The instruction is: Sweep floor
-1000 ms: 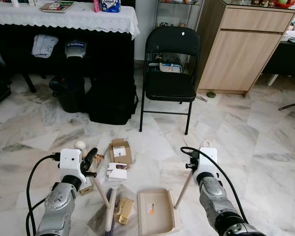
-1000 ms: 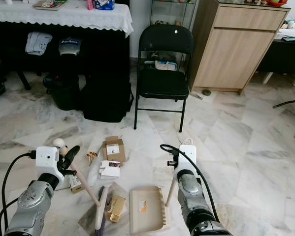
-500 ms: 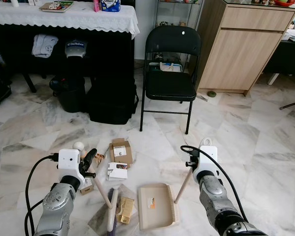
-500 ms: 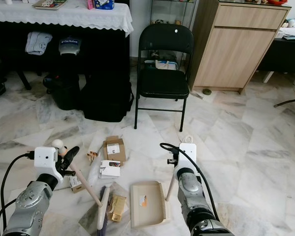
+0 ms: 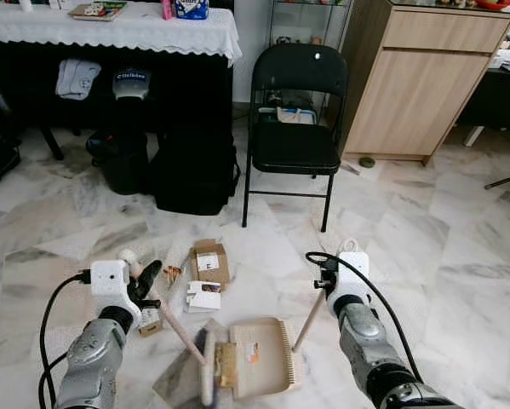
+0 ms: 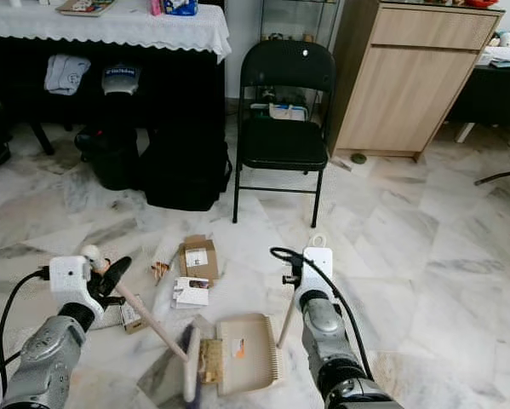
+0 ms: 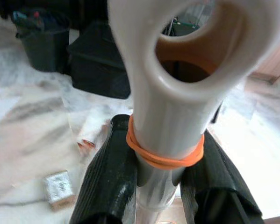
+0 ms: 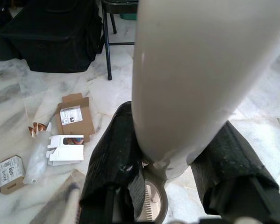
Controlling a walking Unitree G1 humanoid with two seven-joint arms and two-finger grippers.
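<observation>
1. A small gold-brown piece of litter (image 5: 227, 376) lies on the marble floor (image 5: 459, 256) at the dustpan (image 5: 263, 368) mouth, the brush (image 5: 207, 368) head just behind it.
2. The left gripper (image 5: 146, 279) fingers are clamped round the brush handle, which slants down and inward from them.
3. The right gripper (image 8: 172, 177) fingers are clamped on the dustpan handle (image 5: 307, 319), pan below and inward.
4. Cardboard boxes (image 5: 209, 261) lie near the left fingers, unswept.
</observation>
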